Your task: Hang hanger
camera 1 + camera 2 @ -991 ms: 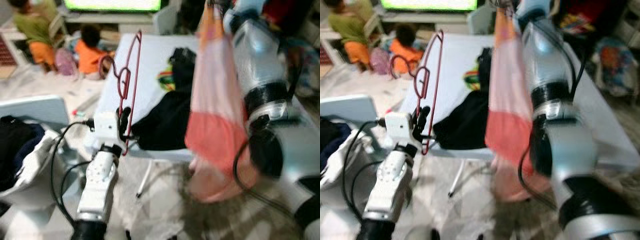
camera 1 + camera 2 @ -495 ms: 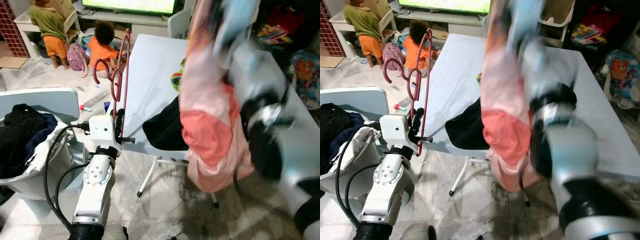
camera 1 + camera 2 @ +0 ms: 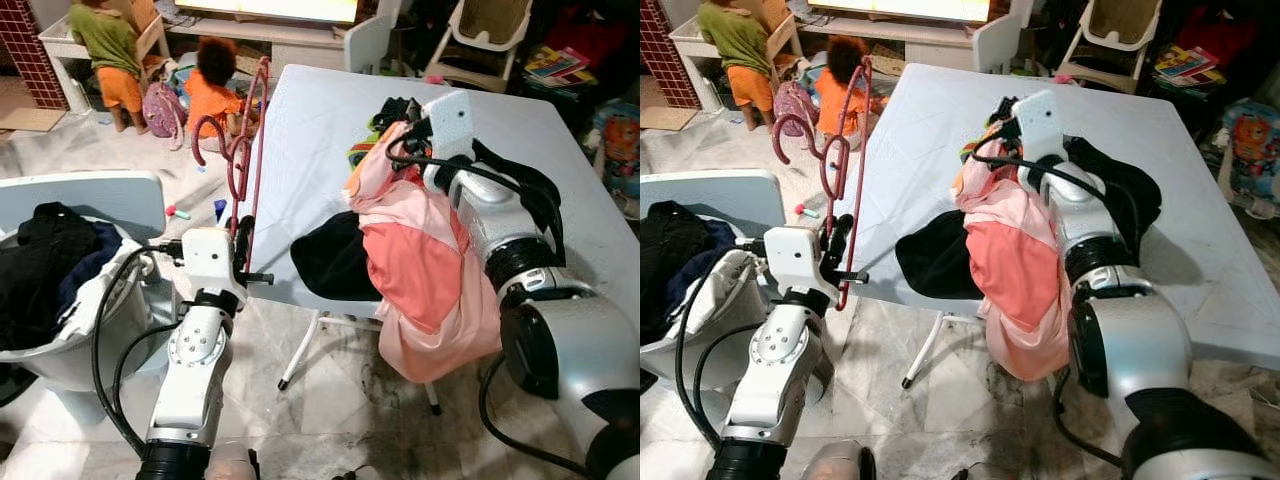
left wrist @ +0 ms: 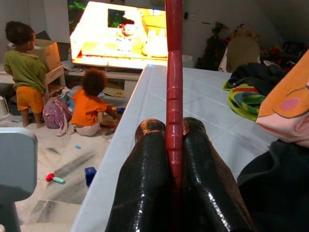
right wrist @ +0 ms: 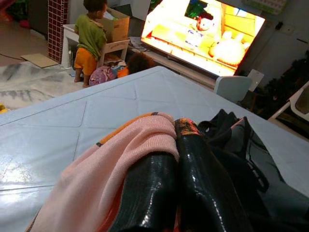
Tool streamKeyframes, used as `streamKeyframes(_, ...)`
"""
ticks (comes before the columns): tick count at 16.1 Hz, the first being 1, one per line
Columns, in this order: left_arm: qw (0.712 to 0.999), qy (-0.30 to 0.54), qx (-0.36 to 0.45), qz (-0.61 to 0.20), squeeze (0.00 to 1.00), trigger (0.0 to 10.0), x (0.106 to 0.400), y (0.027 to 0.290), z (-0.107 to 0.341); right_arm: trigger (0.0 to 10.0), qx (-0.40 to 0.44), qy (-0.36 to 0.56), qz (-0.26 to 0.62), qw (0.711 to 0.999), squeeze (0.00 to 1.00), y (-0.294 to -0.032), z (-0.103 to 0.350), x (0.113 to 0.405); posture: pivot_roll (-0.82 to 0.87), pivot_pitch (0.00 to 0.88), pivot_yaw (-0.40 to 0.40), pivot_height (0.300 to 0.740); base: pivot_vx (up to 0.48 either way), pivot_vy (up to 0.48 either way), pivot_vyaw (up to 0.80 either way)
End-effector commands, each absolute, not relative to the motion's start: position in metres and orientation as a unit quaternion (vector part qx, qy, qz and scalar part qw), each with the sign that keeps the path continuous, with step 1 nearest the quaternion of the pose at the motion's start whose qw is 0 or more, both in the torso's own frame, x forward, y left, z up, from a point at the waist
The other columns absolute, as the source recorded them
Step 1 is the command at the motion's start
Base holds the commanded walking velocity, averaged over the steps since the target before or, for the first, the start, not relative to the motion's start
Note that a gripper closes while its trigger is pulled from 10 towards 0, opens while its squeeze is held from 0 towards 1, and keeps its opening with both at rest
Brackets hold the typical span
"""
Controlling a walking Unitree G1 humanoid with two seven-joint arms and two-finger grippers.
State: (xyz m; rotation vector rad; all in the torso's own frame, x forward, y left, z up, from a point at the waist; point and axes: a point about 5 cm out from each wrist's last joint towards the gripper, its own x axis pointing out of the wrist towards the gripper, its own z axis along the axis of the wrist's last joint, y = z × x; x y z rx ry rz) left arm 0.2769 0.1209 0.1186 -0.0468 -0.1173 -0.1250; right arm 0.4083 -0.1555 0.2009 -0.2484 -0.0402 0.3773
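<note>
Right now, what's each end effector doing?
Left end effector: closed on the red hanger.
Right end effector: closed on the pink garment.

The pink garment hangs from the right gripper, partly hiding its jaws.

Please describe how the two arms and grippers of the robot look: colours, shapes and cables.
Both arms are silver-white rounded segments joined by black rings. The left arm ends in a white box-shaped wrist block, with a black cable looping beside it. The right arm is thicker in view, with black cables along its white wrist block. Each gripper, left and right, has two long glossy black fingers.
</note>
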Motion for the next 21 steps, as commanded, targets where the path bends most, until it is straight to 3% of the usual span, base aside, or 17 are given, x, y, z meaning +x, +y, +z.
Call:
streamKeyframes(1, 0.994, -0.073, -0.024, -0.080, 0.00, 10.0, 0.280, 0.116, 0.126, 10.0, -0.121, -0.027, 0.179, 0.976, 0.00, -0.160, 0.205, 0.409, 0.05, 0.000, -0.061, 0.740, 0.341, 0.000, 0.00)
streamKeyframes(11, 0.994, -0.069, -0.025, -0.082, 0.00, 10.0, 0.280, 0.113, 0.123, 10.0, -0.187, 0.010, 0.251, 0.950, 0.00, -0.162, 0.178, 0.395, 0.04, 0.000, -0.057, 0.740, 0.333, 0.000, 0.00)
streamKeyframes(15, 0.995, -0.064, -0.021, -0.067, 0.00, 10.0, 0.280, 0.115, 0.120, 10.0, -0.272, 0.009, 0.328, 0.905, 0.00, -0.165, 0.173, 0.384, 0.04, 0.000, -0.059, 0.740, 0.000, 0.000, 0.00)
streamKeyframes(19, 0.996, -0.062, -0.019, -0.068, 0.00, 10.0, 0.281, 0.114, 0.120, 10.0, -0.266, 0.009, 0.381, 0.885, 0.00, -0.185, 0.193, 0.379, 0.03, 0.000, -0.056, 0.740, 0.000, 0.000, 0.00)
streamKeyframes(20, 0.996, -0.062, -0.019, -0.069, 0.00, 10.0, 0.282, 0.113, 0.119, 10.0, -0.269, 0.014, 0.387, 0.882, 1.00, -0.189, 0.195, 0.378, 0.03, 0.000, -0.054, 0.740, 0.000, 0.000, 0.00)
streamKeyframes(21, 0.995, -0.061, -0.019, -0.070, 0.00, 10.0, 0.282, 0.113, 0.119, 10.0, -0.274, 0.023, 0.394, 0.877, 1.00, -0.193, 0.195, 0.377, 0.02, 0.000, -0.052, 0.740, 0.000, 0.000, 0.00)
